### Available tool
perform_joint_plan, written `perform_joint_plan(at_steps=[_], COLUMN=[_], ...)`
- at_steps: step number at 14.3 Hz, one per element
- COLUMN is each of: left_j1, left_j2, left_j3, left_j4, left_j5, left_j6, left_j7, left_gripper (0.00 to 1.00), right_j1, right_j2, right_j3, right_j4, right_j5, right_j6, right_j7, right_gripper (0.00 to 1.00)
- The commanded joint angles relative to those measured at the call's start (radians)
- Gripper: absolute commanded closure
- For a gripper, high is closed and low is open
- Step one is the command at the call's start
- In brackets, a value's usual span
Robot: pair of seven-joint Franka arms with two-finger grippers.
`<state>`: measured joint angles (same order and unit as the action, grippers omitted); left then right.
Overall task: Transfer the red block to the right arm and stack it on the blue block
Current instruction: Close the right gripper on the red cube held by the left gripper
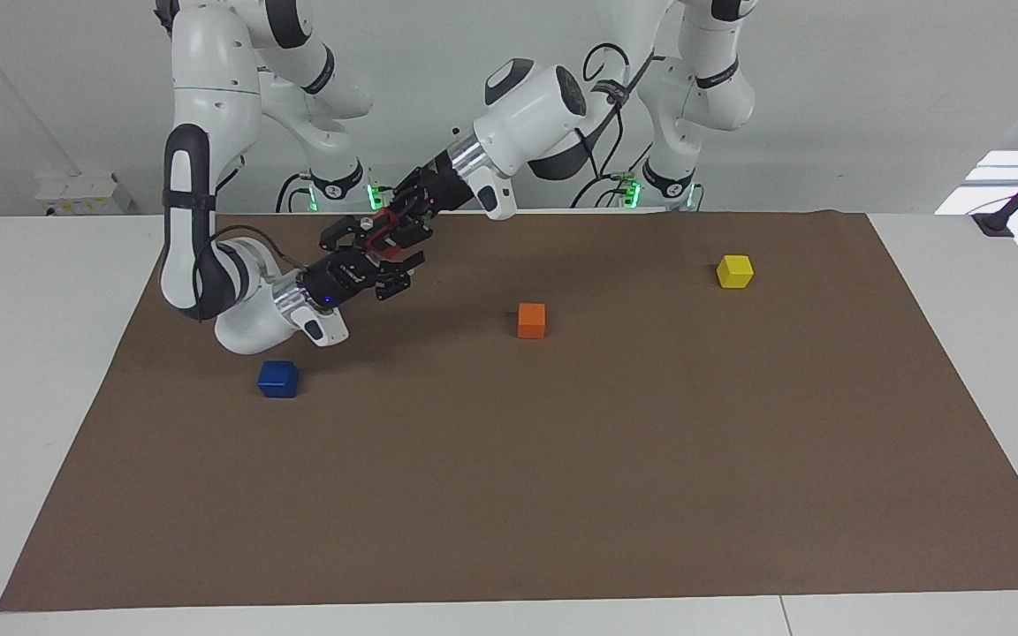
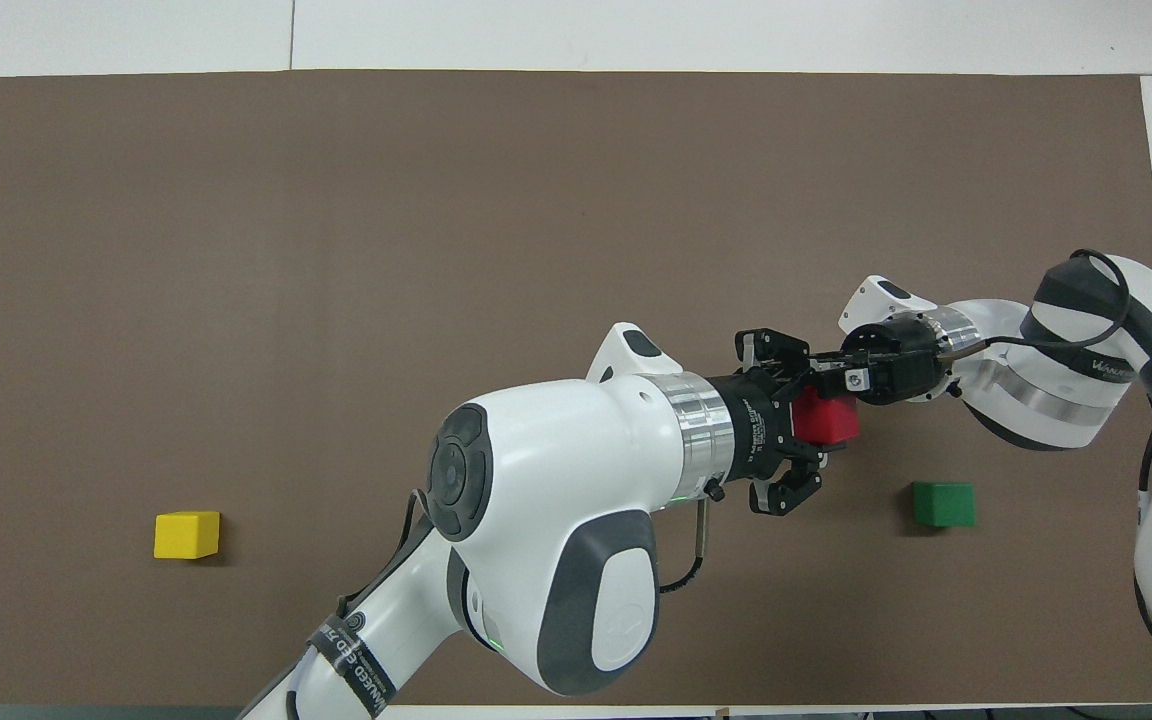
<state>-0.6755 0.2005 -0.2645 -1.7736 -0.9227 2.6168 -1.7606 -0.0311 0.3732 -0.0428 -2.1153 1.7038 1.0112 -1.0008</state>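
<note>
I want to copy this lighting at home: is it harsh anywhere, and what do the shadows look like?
Facing view: soft, even light; the small blue cube and small orange cube cast only faint, short shadows on the brown paper mat, and a window patch at one edge glares white. Overhead view: equally flat, a thin shadow by the small yellow cube.
</note>
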Motion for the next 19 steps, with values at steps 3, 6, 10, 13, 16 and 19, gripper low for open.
perform_joint_plan(at_steps=[3, 6, 10, 13, 16, 19], left_j1=[0.037, 0.051, 0.054, 0.054, 0.054, 0.059], left_j2=[-0.009, -0.026, -0.030, -0.030, -0.035, -0.041], left_j3=[0.005, 0.005, 0.005, 0.005, 0.005, 0.005], left_j4=[0.008, -0.007, -0.009, -0.009, -0.010, -0.010], left_j5=[0.002, 0.001, -0.001, -0.001, -0.001, -0.002], left_j6=[-0.096, -0.107, -0.109, -0.107, -0.107, -0.106], left_j7=[0.010, 0.010, 0.010, 0.010, 0.010, 0.010], left_gripper=[1.00, 1.00, 1.00, 1.00, 1.00, 1.00], right_j1=[0.008, 0.008, 0.008, 0.005, 0.007, 0.008], right_j2=[-0.005, -0.005, -0.005, -0.005, -0.007, -0.007], right_j3=[0.003, 0.004, 0.003, 0.001, 0.001, 0.001], right_j4=[-0.014, -0.011, -0.008, -0.005, -0.003, -0.003], right_j5=[0.023, 0.023, 0.023, 0.022, 0.022, 0.022], right_j6=[0.017, 0.017, 0.017, 0.018, 0.020, 0.039], right_j7=[-0.029, -0.029, -0.027, -0.024, -0.022, -0.019], right_gripper=[0.11, 0.11, 0.11, 0.11, 0.11, 0.30])
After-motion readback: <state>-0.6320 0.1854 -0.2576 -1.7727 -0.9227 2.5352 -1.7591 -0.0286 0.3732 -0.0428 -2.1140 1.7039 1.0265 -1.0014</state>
